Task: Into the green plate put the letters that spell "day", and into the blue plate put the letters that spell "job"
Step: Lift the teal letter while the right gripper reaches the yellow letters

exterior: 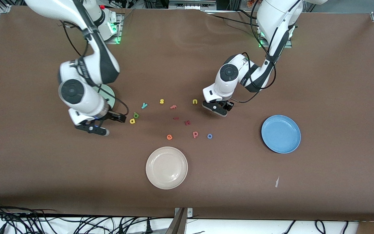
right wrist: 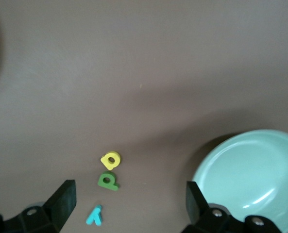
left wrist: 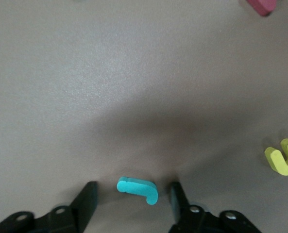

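Front view, desk (exterior: 336, 81):
- Green plate (exterior: 110, 97): mostly hidden under the right arm; its rim is cut off in the right wrist view.
- Teal "j" (left wrist: 138, 188): hidden in the front view, shown only by the left wrist view.
- Left gripper (exterior: 218, 109): low over the desk, fingers (left wrist: 88, 201) part open and straddling the "j" with a gap on each side.
- Right gripper (exterior: 104, 123): fingers wide apart, holding nothing.
- "y" (exterior: 144, 105), "d" (exterior: 136, 114) and "a" (exterior: 132, 121): at 2–3 o'clock from the right gripper.
- "b" (exterior: 195, 134) and "o" (exterior: 209, 136): at 7 o'clock from the left gripper.
- Blue plate (exterior: 281, 134): at 4 o'clock from the left gripper.
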Robot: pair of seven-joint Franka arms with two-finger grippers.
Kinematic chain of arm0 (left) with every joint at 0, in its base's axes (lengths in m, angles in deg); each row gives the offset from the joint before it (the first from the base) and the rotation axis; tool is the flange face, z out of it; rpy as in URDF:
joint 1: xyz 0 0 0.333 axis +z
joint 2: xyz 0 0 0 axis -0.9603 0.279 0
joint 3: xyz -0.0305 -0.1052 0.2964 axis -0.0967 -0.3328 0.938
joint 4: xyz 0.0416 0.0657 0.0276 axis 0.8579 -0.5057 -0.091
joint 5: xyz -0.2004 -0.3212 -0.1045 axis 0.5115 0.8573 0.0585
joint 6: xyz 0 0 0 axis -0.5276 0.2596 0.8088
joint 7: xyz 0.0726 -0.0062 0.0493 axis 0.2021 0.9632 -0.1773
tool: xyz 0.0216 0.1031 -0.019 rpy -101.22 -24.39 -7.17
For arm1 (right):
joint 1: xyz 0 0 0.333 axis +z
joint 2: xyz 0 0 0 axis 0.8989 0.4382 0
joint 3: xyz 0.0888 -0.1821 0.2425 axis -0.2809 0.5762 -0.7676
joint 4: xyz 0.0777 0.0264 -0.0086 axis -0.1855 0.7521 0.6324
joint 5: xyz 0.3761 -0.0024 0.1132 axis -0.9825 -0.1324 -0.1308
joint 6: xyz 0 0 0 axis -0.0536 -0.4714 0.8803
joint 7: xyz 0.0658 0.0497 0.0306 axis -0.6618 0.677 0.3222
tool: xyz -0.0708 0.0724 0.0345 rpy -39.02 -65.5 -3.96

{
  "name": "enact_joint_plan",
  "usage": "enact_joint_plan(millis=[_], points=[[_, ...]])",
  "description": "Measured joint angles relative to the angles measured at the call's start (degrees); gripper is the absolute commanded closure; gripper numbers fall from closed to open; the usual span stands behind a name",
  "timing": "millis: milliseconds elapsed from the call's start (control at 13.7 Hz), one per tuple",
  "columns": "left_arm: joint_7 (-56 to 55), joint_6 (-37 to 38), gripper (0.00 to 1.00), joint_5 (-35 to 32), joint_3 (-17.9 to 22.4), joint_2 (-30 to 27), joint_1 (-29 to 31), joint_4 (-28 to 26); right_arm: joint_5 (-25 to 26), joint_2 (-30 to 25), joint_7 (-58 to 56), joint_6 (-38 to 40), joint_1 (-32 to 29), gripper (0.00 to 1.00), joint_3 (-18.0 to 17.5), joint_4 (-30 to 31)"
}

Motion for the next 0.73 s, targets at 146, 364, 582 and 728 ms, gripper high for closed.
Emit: enact_joint_plan(millis=[146,364,582,728], points=[[0.00,0.02,0.65,0.00,0.07,-0.02,-0.25,0.25,0.14,2.69,6.89,-3.72,1.46,0.01,0.01,0.99],[-0.01,0.13,0.70,0.00,0.22,-0.29,-0.44,0.32,0.21,5.83,14.11,-7.55,3.90,0.12,0.03,1.20],[-0.04,0.21,0.72,-0.01,0.28,-0.32,-0.49,0.32,0.22,6.94,17.89,-11.69,4.17,0.13,0.28,3.09],[-0.14,0.16,0.72,-0.01,0.52,-0.33,-0.56,0.39,0.22,7.07,19.02,-14.06,4.17,0.17,0.43,4.75]])
